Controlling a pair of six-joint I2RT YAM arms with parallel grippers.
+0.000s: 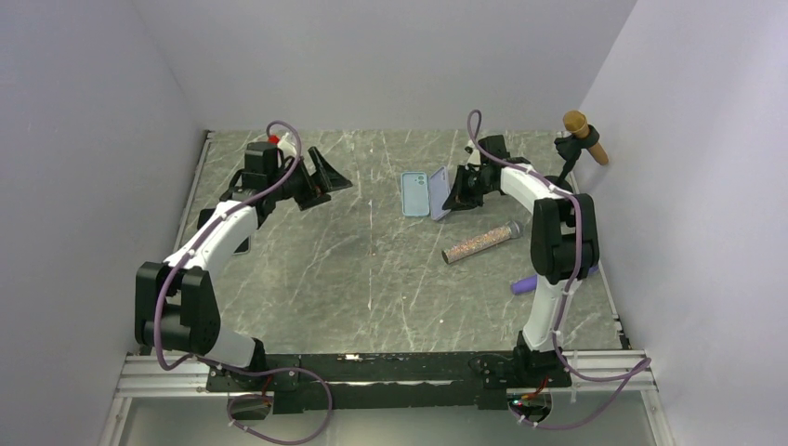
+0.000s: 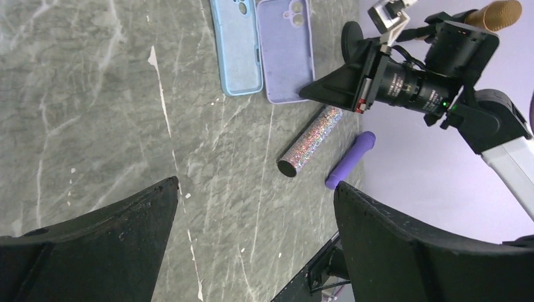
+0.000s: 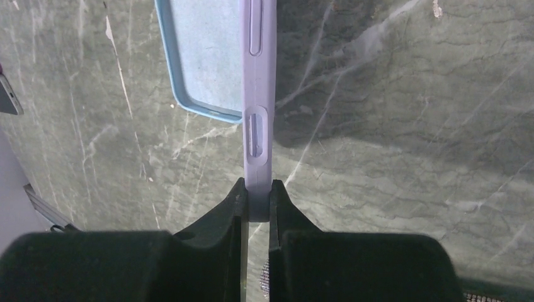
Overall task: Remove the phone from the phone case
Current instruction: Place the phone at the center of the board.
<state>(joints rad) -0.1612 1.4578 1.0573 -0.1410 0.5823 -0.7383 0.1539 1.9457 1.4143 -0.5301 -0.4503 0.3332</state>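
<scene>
Fingers of my right claw (image 3: 257,192) pinch the lilac case (image 3: 258,75) edge-on, its inside hidden; the blue case (image 3: 204,56) beside it is cut off. My left claw (image 2: 252,189) gapes wide.

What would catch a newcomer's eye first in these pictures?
The right claw is shut on a lilac case, holding it on edge beside a light blue case lying flat mid-table. The left claw gapes open just left of centre; a glittery tube lies near the cases.
</scene>
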